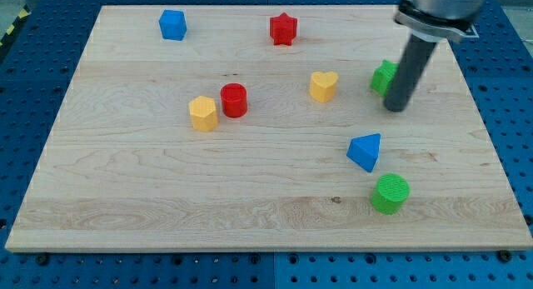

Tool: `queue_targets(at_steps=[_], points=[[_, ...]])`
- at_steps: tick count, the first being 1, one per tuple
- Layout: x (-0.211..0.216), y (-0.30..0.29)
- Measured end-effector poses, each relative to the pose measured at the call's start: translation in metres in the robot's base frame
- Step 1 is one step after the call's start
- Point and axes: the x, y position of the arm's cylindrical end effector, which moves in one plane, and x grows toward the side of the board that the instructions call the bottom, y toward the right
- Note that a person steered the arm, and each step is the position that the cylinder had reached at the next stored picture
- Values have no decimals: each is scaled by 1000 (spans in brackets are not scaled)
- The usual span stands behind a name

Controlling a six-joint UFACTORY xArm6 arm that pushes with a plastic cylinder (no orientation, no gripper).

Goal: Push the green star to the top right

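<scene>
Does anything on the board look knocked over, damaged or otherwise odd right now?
Nothing stands out. All the blocks sit flat on the wooden board, none tipped or broken. The only partly hidden piece is the green star, tucked behind my tip near the view's right; the yellow hexagon and red cylinder sit close together.

Star (383, 77) just left of tip (396, 108)

No text, label, brand, number or sign can be read anywhere in the view: the blocks and the tabletop (166, 197) carry no legible markings.
</scene>
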Motion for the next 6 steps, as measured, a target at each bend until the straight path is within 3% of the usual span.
queue_targets(at_steps=[2, 3, 4, 5, 6], points=[[-95, 10], [-89, 2], [-52, -1], [-55, 35], [-97, 52]])
